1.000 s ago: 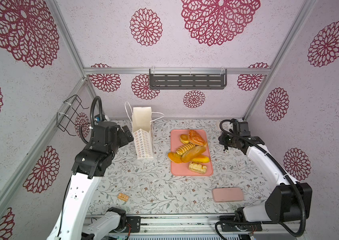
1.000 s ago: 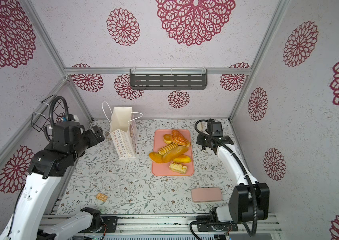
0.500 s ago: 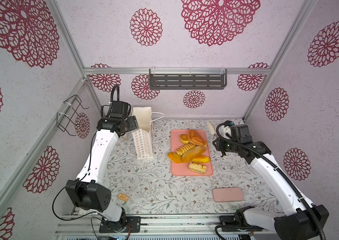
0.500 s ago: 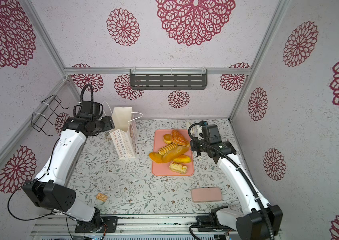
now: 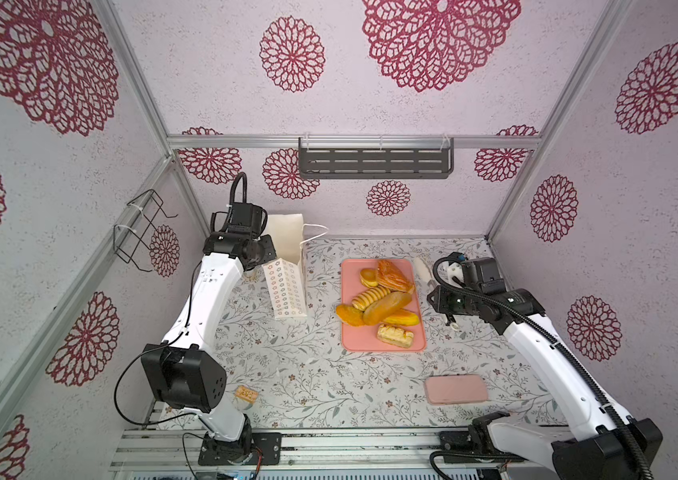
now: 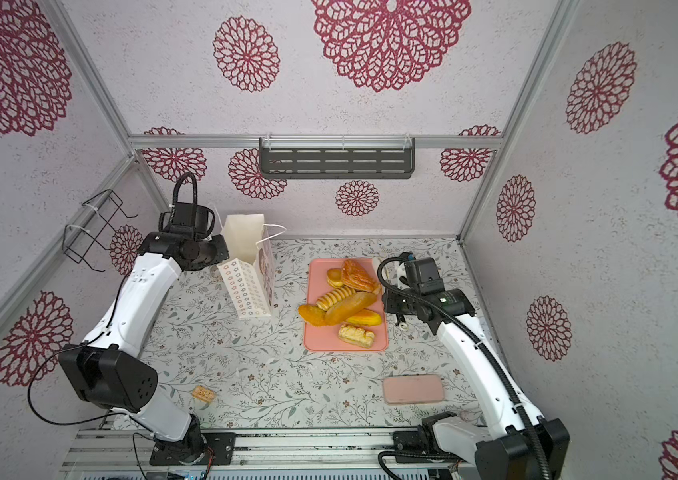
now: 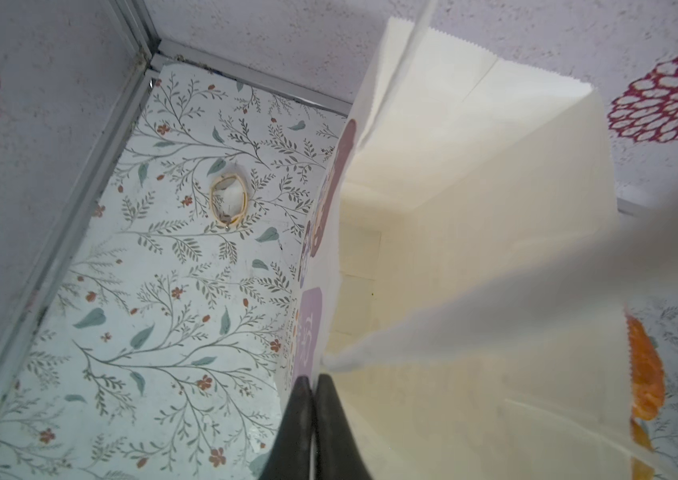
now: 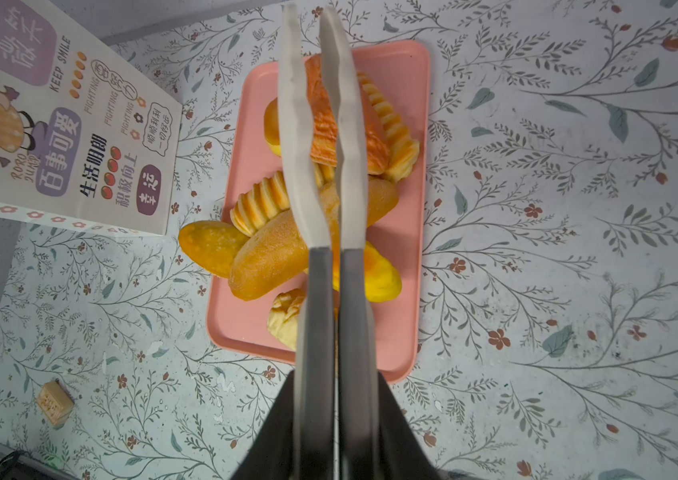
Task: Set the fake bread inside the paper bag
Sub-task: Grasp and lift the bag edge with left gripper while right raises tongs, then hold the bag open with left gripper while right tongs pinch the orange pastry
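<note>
Ok, so the step in hand looks like the 1st pick. The left end effector (image 7: 313, 380) is clamped shut and seems to be pinching the rim of the tall narrow white paper bag (image 5: 285, 286) with the flower-ring print. The bag stands upright left of centre in both top views, mouth open, and I can't see anything inside.

The right end effector (image 8: 309, 16) is closed and empty, hovering over the golden-orange fake bread (image 5: 383, 305). That's about 7 pieces piled on the flat pink rectangular tray (image 5: 354, 338) mid-frame.

I'd open up, take the long loaf on top across its narrow width, and lift clear before swinging over.

Room: there's bare floral surface (image 5: 320, 374) between tray and bag. The mouth is narrow though, so come in from above. The flat orange piece (image 5: 350, 314) overhangs the tray's left edge, easy to knock.
</note>
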Robot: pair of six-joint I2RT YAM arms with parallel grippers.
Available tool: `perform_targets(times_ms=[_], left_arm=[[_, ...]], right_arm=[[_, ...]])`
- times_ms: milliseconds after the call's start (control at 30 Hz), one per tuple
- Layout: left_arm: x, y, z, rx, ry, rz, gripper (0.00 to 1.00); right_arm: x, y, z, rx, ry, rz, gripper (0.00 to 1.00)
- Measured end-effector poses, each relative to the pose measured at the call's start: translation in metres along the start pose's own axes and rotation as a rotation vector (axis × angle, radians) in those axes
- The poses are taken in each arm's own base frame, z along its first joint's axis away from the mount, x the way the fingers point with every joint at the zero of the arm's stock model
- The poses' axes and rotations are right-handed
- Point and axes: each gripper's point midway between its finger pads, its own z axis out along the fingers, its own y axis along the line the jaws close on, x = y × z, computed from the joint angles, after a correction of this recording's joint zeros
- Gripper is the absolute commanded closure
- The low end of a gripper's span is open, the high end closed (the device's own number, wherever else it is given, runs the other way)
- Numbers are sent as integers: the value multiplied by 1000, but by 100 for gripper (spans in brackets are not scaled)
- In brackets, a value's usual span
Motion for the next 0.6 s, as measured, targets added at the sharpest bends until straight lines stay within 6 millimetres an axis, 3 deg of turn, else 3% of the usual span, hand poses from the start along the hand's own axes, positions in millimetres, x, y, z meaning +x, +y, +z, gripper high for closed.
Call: perform_targets(times_ms=[233, 400, 600], left_arm=[[14, 4, -24, 33, 1, 2, 100], [27, 8, -47, 69, -7, 0, 100], [59, 13, -68, 123, 19, -8, 100]], right_arm=[[2, 0, 4, 2, 14, -7, 70], [6, -4, 17, 16, 56, -10, 71], [10, -5, 25, 18, 82, -7, 71]])
